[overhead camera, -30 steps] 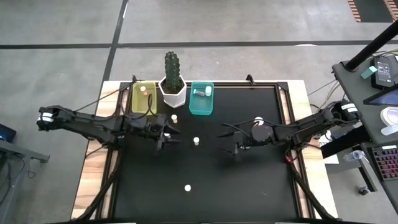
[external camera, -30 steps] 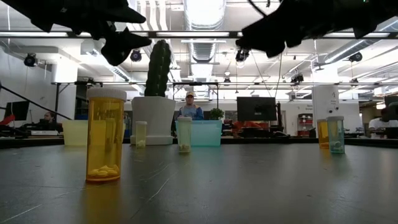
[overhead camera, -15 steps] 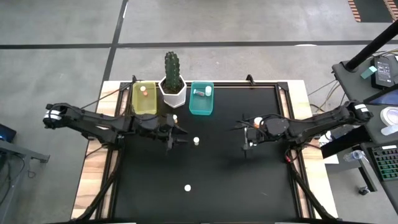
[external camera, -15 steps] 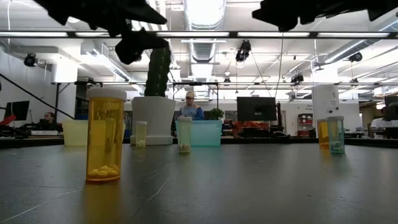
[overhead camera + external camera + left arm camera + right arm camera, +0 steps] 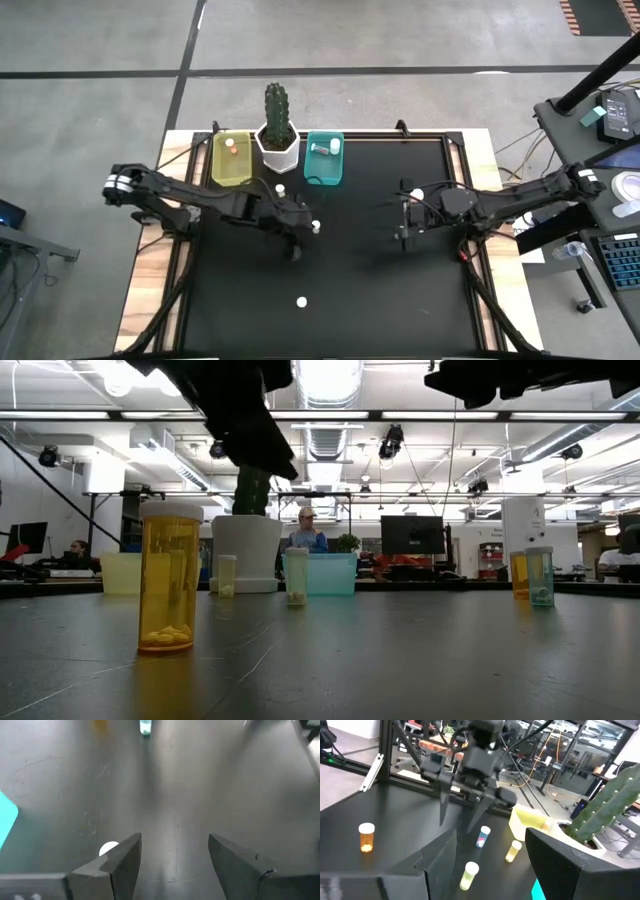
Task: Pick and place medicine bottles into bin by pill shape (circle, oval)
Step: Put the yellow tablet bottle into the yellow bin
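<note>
The left end effector (image 5: pixel 300 232), its fingers spread and empty in the left wrist view, hovers over the middle of the desk (image 5: pixel 400 310) just beside a white-capped medicine bottle (image 5: pixel 316 227) at its 2 o'clock; this looks like the approach before a pick. The next move calls for centring over that cap, descending, and closing. The right end effector (image 5: pixel 403 226), also released and empty, waits at 3 o'clock. Other bottles stand at 12 o'clock (image 5: pixel 281 189), 6 o'clock (image 5: pixel 301 301) and beside the right arm (image 5: pixel 416 192). The yellow bin (image 5: pixel 231 170) and teal bin (image 5: pixel 323 172) flank the cactus pot (image 5: pixel 279 152), which could obstruct a carry to either.
</note>
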You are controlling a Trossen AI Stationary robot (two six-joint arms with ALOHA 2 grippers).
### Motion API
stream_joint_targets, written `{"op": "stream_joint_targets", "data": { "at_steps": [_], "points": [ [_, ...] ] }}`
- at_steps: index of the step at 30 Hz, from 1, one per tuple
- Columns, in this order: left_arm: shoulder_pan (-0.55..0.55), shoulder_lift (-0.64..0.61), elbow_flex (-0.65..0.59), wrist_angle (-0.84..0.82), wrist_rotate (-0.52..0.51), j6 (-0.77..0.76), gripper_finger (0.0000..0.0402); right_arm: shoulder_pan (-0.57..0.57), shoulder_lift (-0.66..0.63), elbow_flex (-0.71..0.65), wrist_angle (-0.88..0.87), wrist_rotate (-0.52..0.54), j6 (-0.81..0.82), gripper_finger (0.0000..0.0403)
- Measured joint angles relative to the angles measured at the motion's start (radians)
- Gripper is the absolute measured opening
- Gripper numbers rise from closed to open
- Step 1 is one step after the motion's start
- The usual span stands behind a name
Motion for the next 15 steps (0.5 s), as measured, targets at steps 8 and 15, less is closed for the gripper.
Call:
{"op": "stream_joint_targets", "data": {
  "at_steps": [8,15],
  "points": [
    [-0.001,0.124,0.018,0.001,-0.079,0.029,0.0215,0.000,-0.014,-0.003,-0.001,0.000,0.000,0.0231],
    [0.001,0.178,0.018,0.001,-0.145,0.033,0.0215,0.000,-0.010,-0.003,-0.001,-0.001,0.000,0.0231]
  ]
}}
